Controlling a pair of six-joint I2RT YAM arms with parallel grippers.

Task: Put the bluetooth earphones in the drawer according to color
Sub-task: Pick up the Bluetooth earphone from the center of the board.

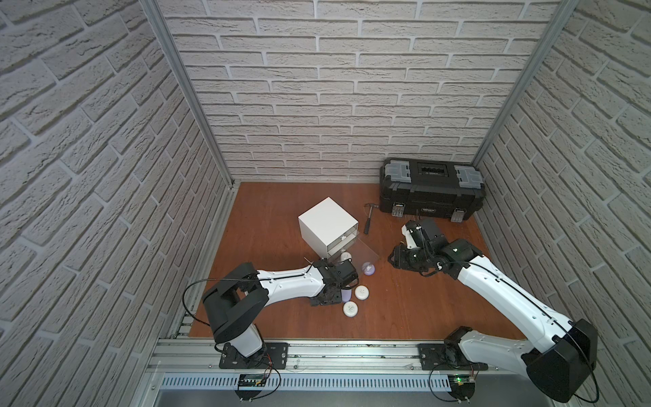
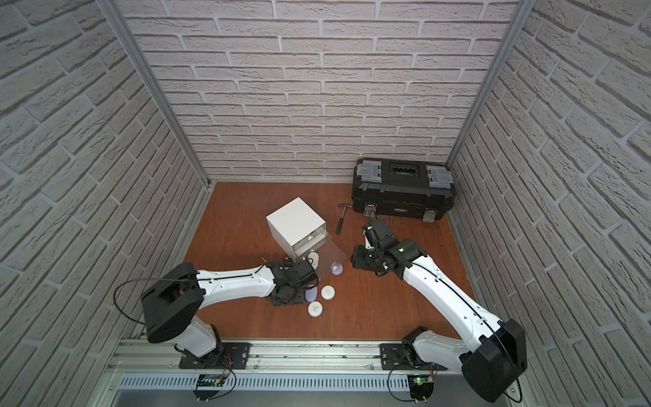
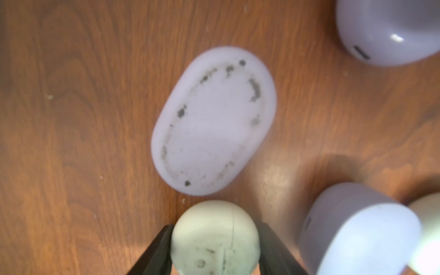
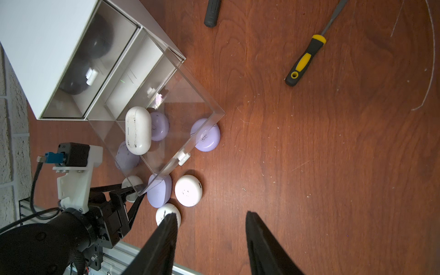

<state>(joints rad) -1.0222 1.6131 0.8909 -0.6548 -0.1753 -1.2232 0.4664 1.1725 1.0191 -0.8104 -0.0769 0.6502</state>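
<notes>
My left gripper [image 3: 215,229] is shut on a round white earphone case [image 3: 214,238], low over the table beside the corner of the pulled-out clear drawer [image 4: 166,119]. Just beyond it lies a pale lavender oval case [image 3: 214,121]. The white drawer cabinet [image 1: 327,225] stands mid-table; its top drawer holds black cases [image 4: 95,35]. A white oval case [image 4: 138,129] lies in the open drawer. On the table sit lavender cases [image 4: 206,135] [image 4: 159,190] and white ones [image 4: 188,190] [image 4: 167,214]. My right gripper [image 4: 210,214] hovers open and empty to the right of them.
A black toolbox [image 1: 431,190] stands against the back wall at the right. A hammer [image 1: 370,218] lies between it and the cabinet. A yellow-handled screwdriver [image 4: 304,62] lies on the wooden table [image 1: 267,211] near my right arm. Brick walls close three sides.
</notes>
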